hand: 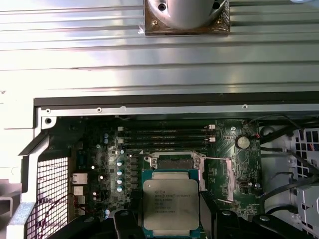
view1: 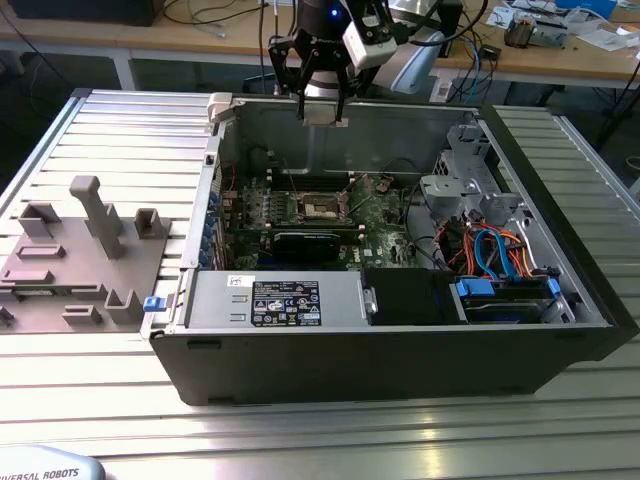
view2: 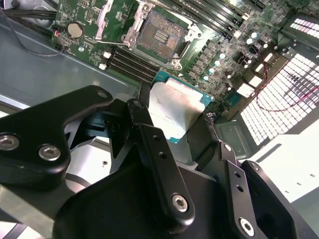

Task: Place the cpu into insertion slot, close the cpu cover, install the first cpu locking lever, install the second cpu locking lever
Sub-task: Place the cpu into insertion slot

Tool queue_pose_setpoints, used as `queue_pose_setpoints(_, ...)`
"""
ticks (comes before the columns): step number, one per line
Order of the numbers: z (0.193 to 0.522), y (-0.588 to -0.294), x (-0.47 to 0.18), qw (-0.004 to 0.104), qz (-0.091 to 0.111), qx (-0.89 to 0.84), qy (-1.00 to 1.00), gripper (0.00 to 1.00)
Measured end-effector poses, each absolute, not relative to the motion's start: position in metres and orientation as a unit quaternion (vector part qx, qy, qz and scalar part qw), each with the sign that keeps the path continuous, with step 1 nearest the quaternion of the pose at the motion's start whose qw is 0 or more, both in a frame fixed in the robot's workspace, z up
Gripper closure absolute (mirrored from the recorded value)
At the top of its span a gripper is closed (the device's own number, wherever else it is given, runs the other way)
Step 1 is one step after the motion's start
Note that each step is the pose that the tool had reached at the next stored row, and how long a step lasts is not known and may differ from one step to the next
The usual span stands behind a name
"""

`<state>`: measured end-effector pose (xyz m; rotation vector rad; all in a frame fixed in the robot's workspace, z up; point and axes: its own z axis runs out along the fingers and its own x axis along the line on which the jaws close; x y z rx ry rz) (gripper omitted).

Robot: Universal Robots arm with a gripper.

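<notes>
My gripper [view1: 322,110] hangs above the back wall of the open computer case [view1: 400,350], shut on the cpu [view1: 325,113]. In both wrist views the cpu [view2: 177,109] [hand: 171,201] sits flat between the black fingers [view2: 154,144], its silvery face showing inside a green edge. On the green board below lies the insertion slot [view2: 159,34] [view1: 322,207], a dark square recess with a metal rim, uncovered. In the first wrist view the held chip hides part of the slot [hand: 174,162]. The cpu cover [view2: 110,20] stands swung up beside the slot.
A labelled silver-grey power supply box [view1: 285,300] fills the case's front. Drive bays with blue and orange cables [view1: 490,260] sit at the exterior view's right. A grey fixture plate [view1: 80,250] with upright blocks lies on the ribbed table [view1: 300,420] at the left. Memory slots [hand: 164,134] run beside the socket.
</notes>
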<state>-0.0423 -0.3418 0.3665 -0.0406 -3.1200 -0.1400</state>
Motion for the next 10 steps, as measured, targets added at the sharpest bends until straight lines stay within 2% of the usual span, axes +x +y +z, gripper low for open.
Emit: queue_pose_setpoints(10, 0.3646, -0.3418, -0.0423, 0.009, -0.045, -0.013, -0.999, 0.46)
